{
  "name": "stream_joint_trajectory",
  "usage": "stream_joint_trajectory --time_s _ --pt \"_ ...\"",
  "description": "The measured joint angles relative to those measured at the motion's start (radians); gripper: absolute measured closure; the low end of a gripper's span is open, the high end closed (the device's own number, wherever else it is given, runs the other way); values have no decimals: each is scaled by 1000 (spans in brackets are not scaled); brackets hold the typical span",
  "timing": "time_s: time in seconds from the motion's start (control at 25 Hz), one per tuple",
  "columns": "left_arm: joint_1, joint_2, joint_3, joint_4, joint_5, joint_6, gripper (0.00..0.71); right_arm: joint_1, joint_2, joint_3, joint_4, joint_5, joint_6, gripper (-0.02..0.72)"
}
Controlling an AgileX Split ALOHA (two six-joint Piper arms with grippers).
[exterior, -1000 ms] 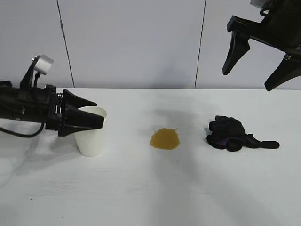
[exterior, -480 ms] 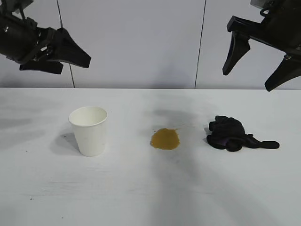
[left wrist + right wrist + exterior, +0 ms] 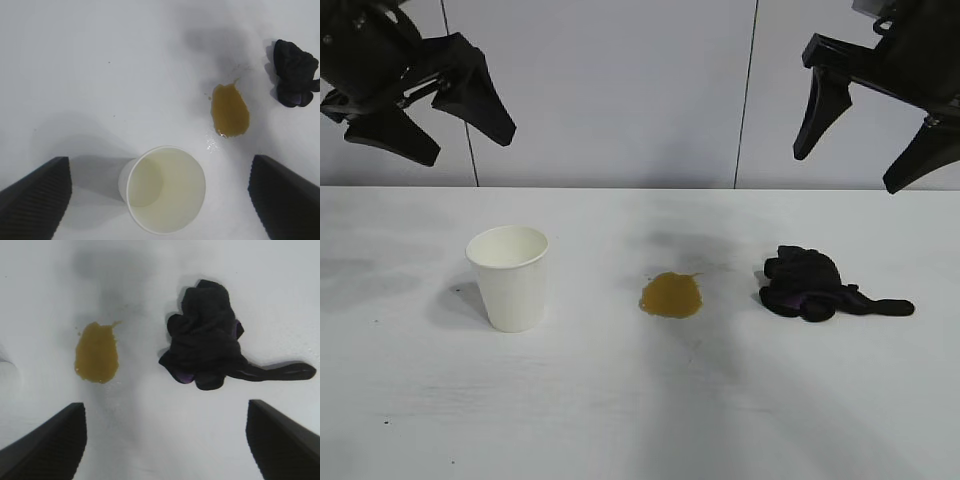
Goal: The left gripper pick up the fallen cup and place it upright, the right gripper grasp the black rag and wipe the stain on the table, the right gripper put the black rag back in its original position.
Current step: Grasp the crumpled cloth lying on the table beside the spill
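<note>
table (image 3: pixel 640 420): a plain white top is being shown, bare along the near edge, with everything laid out in a rough row across the middle

cup (image 3: pixel 509 277): is being seen standing upright on the left side, mouth up, nothing inside that can be made out; it's sitting well apart from everything else, with no claw touching it. From the left wrist view the cup (image 3: pixel 164 189) is being looked straight down into

stain (image 3: pixel 671 295): a yellow-brown blotch is being shown about mid-table, between the cup and the rag, touching neither; it's also being caught in both wrist views (image 3: pixel 229 110) (image 3: pixel 97 353)

black rag (image 3: pixel 818 286): is being left bunched up on the right side, just right of the stain, thin tail trailing off further right. Untouched, lying flat on the table, a bit of purple peeking out in the right wrist view (image 3: pixel 214 344)

left gripper (image 3: pixel 448 127): is being held high up at the far left, above and behind the cup, fingers spread wide apart, nothing between them

right gripper (image 3: pixel 865 157): is being held up high at the far right, over the rag, fingers pointing down and spread apart, nothing gripped
</note>
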Motion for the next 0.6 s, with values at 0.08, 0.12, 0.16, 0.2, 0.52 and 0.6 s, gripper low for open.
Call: stream_joint_trajectory --time_s 0.08,0.12,0.16,0.2,0.52,0.6 --pt "-8 0 0 -1 2 -4 16 0 23 1 -67 -29 22 101" --pt "-12 0 0 -4 4 -4 16 0 43 1 -100 -52 32 101" --pt "-13 0 0 -10 7 -5 16 0 65 1 -127 -77 39 101" --pt "-14 0 0 -14 7 -7 16 0 89 1 -139 -98 43 101" --pt "-17 0 0 -27 3 -11 16 0 219 2 -144 -169 46 101" --pt "-17 0 0 -35 -3 -11 16 0 231 2 -144 -178 46 101"
